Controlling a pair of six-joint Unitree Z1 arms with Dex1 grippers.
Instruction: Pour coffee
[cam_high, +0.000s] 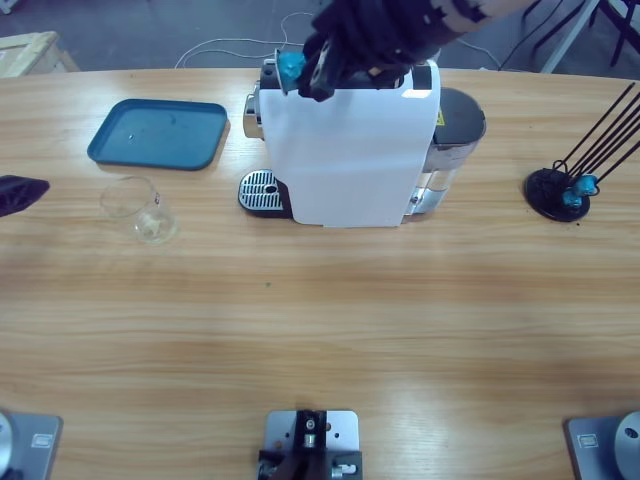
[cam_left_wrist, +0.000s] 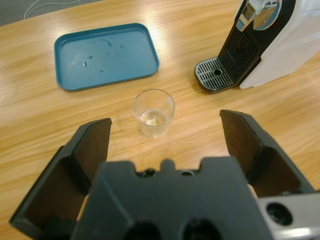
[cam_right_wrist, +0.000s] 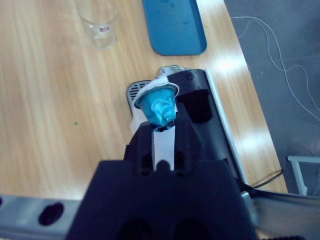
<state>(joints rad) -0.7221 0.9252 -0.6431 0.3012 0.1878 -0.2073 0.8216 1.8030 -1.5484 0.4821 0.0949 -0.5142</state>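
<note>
Capsule (cam_right_wrist: 159, 105) sits clenched at the tip of the right claw (cam_right_wrist: 162, 122), foil rim leading, held over the dark top of the machine (cam_right_wrist: 197, 102); I judge it is carried this way so it can drop nose-down into the loading slot, which must happen before any coffee can be brewed. In the high view the right claw (cam_high: 318, 72) hangs over the machine's (cam_high: 350, 150) head. Left claw (cam_left_wrist: 167, 135) is released, jaws spread wide and empty, hovering over the worktop (cam_left_wrist: 40, 115) with the glass (cam_left_wrist: 153, 112) just ahead, between its jaws' line but not touched; likely it waits to fetch the glass. No coffee shows, only a small pale bit of something at the bottom of that glass. Beyond it lies the blue tray (cam_left_wrist: 107, 55), bare but for droplets. Far right in the high view stands a black capsule rack (cam_high: 560, 190)
</note>
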